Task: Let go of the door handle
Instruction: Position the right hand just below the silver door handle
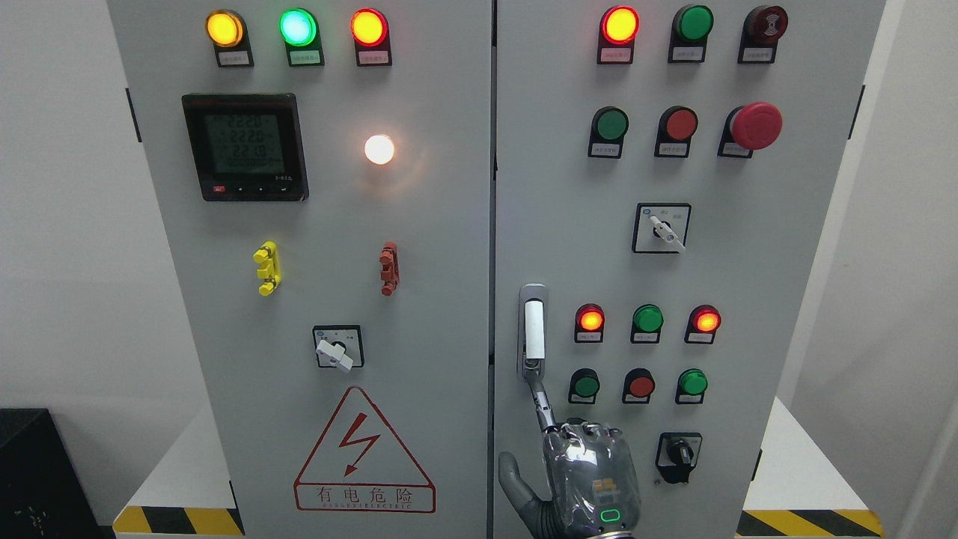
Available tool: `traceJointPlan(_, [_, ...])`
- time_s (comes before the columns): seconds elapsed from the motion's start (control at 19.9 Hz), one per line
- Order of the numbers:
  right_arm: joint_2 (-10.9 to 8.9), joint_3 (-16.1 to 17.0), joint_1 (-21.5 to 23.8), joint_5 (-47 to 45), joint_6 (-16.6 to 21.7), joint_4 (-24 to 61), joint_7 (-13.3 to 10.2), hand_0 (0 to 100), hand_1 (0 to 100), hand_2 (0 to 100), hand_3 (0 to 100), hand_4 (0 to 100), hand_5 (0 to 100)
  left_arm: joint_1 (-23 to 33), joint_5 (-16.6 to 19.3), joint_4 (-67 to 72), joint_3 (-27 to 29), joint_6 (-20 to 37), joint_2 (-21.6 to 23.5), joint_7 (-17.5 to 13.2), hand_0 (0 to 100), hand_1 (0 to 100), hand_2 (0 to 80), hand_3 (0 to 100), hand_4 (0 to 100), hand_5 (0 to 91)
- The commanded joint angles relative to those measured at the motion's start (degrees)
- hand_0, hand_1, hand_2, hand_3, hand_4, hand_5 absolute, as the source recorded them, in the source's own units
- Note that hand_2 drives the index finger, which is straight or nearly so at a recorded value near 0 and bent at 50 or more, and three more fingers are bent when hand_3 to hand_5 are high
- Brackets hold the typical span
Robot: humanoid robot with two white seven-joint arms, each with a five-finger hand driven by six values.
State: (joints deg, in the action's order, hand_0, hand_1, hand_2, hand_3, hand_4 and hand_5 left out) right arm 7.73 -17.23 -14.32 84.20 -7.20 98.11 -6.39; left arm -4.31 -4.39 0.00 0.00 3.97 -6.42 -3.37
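One hand (580, 468) shows at the bottom edge, my right one. Its index finger (540, 400) reaches up to the lower end of the door handle (533, 329), which stands upright directly above on the right-hand door; nothing is grasped.

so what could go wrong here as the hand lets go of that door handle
1. The hand has one extended finger reaching up to the bottom end of the door handle; pulling away at an angle might snag the finger there.
2. The green button and red button sit just right of the finger, so a sideways retreat could bump one.
3. The black rotary switch lies beside the hand and could get knocked.
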Motion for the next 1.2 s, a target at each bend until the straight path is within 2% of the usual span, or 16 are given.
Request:
traceJointPlan(0.0, [0.00, -0.1, 0.1, 0.0, 0.3, 2.3, -0.6, 48, 31, 0, 100, 90, 94, 0.0, 0.0, -1.1, -1.2, 0.0, 0.0, 0.0, 0, 0, 2.1, 9, 1, 0.0])
traceJointPlan(0.3, [0.00, -0.2, 0.7, -0.1, 0.4, 4.6, -0.5, 47, 31, 0, 100, 89, 94, 0.0, 0.0, -1.1, -1.2, 0.0, 0.0, 0.0, 0, 0, 2.2, 9, 1, 0.0])
traceJointPlan(0.4, [0.00, -0.3, 0.8, -0.2, 0.4, 4.7, -0.5, 47, 31, 4, 100, 89, 94, 0.0, 0.0, -1.1, -1.2, 0.0, 0.0, 0.0, 0, 0, 2.2, 9, 1, 0.0])
traceJointPlan(0.5, [0.00, -0.2, 0.8, -0.2, 0.4, 4.8, -0.6, 48, 31, 35, 100, 89, 94, 0.0, 0.0, -1.1, -1.2, 0.0, 0.0, 0.0, 0, 0, 2.2, 9, 1, 0.0])
traceJointPlan(0.6, [0.00, 0.3, 0.4, -0.2, 0.4, 5.0, -0.3, 49, 31, 51, 100, 89, 92, 0.0, 0.0, -1.1, -1.2, 0.0, 0.0, 0.0, 0, 0, 2.2, 9, 1, 0.0])
traceJointPlan(0.75, [0.00, 0.4, 0.3, -0.3, 0.3, 6.0, -0.2, 50, 31, 61, 100, 87, 91, 0.0, 0.0, -1.1, -1.2, 0.0, 0.0, 0.0, 0, 0, 2.2, 9, 1, 0.0])
traceJointPlan(0.85, [0.00, 0.4, 0.3, -0.4, 0.2, 6.7, -0.2, 44, 32, 66, 100, 87, 90, 0.0, 0.0, -1.1, -1.2, 0.0, 0.0, 0.0, 0, 0, 2.3, 9, 1, 0.0])
traceJointPlan(0.95, [0.00, 0.4, 0.3, -0.4, 0.0, 7.1, -0.2, 33, 33, 75, 100, 95, 90, 0.0, 0.0, -1.1, -1.2, 0.0, 0.0, 0.0, 0, 0, 2.3, 9, 1, 0.0])
traceJointPlan(1.15, [0.09, 1.0, 0.3, -0.8, -0.2, 8.4, 0.0, 23, 34, 84, 100, 98, 91, 0.0, 0.0, -1.1, -1.2, 0.0, 0.0, 0.0, 0, 0, 2.2, 9, 1, 0.0])
